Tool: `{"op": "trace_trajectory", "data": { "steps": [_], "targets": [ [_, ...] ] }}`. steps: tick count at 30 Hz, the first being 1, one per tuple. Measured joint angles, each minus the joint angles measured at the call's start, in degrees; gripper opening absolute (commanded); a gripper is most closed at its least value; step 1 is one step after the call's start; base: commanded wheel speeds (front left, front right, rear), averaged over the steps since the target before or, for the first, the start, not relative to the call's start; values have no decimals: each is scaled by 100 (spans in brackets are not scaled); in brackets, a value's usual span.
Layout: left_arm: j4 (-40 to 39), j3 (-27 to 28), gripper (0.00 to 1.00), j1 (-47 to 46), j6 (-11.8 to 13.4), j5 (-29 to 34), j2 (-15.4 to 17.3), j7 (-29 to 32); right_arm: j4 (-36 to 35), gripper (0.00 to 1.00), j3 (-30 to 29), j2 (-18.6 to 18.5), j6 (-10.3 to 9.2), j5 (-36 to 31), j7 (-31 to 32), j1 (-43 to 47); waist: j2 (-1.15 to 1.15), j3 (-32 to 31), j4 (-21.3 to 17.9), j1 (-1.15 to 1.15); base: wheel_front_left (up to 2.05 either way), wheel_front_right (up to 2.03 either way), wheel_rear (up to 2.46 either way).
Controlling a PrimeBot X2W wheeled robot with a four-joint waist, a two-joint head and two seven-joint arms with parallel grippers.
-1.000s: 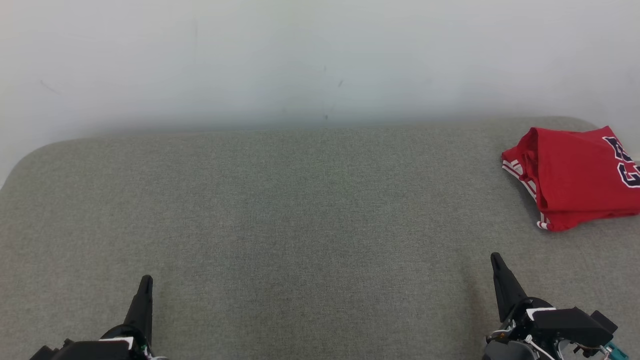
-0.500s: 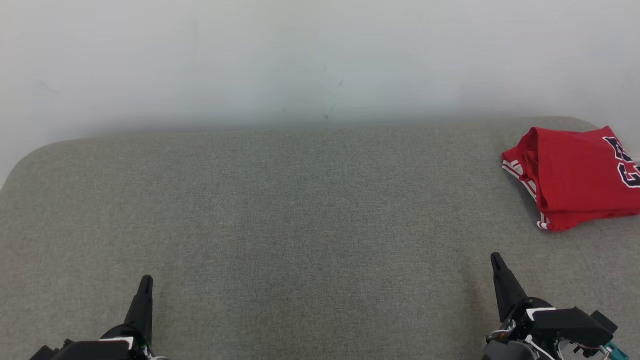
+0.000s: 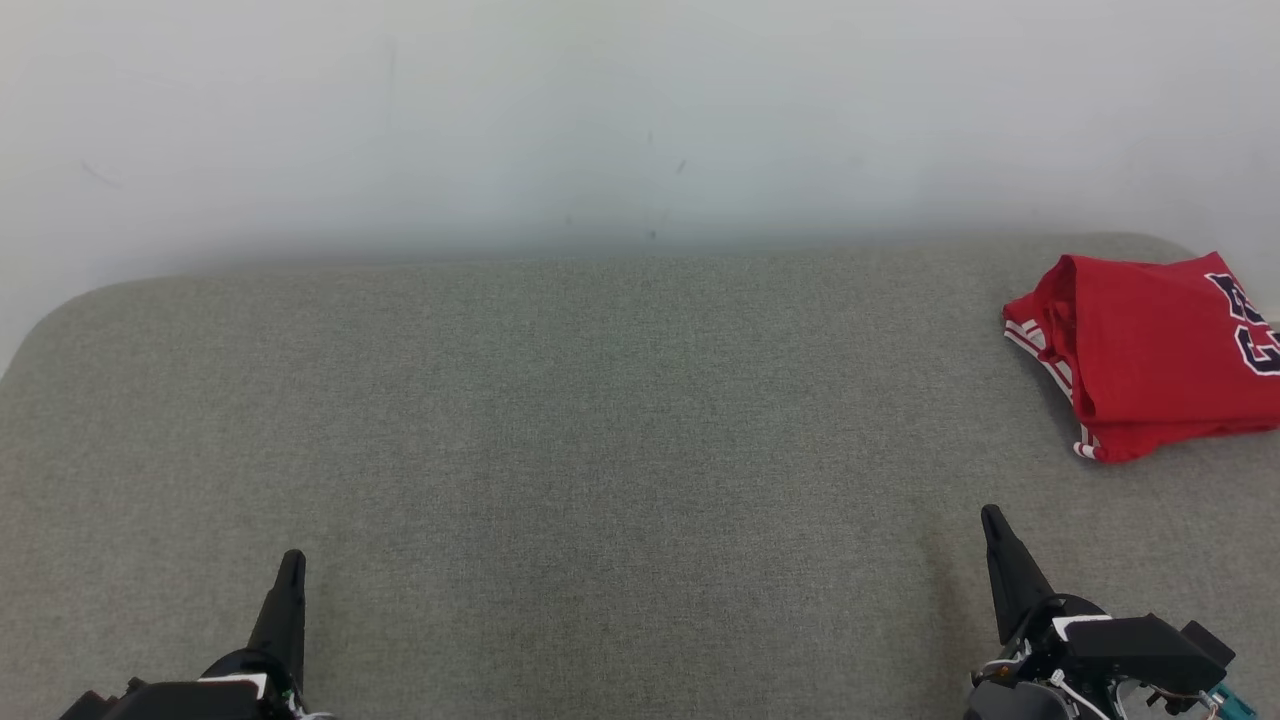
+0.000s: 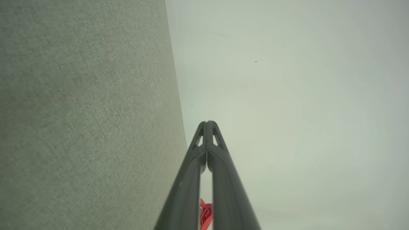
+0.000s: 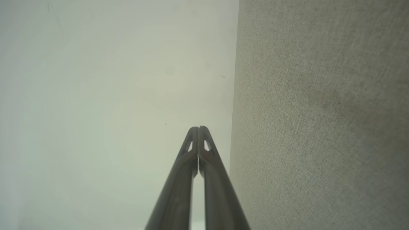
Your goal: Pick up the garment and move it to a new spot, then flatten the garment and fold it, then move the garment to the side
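Head view, end-of-task posture: I am holding my left gripper at the lower left and my right gripper at the lower right, over the near part of the grey fabric-covered surface. Each is pressed closed tip to tip and carrying nothing, and neither is touching the fabric. The wrist views are confirming this: my fingers are meeting at their points with no cloth caught between them. The red jersey is lying well apart from both grippers at the far right of the surface, near the pale wall, with its right portion running past the edge of the head view. It is sitting as a compact, layered rectangle, its white-striped trim stacked along the left edge and its dark numerals facing up. Judging from this layout, I am reading the garment as already moved, flattened, folded and set aside, since the middle of the surface is bare and the bundle is occupying a side position. As far as these views are showing, nothing of the task is left outstanding; the fold is looking slightly loose at its near-left corner, but I am not counting that as a step undone.
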Motion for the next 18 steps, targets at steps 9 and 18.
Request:
{"op": "trace_trajectory", "data": {
  "steps": [9, 18],
  "targets": [
    [0, 0, 0, 0, -1, 0, 0, 0, 0, 0, 0, 0, 0, 0, 0, 0, 0, 0, 0, 0, 0, 0, 0],
    [0, 0, 0, -1, 0, 0, 0, 0, 0, 0, 0, 1, 0, 0, 0, 0, 0, 0, 0, 0, 0, 0, 0]
  ]
}}
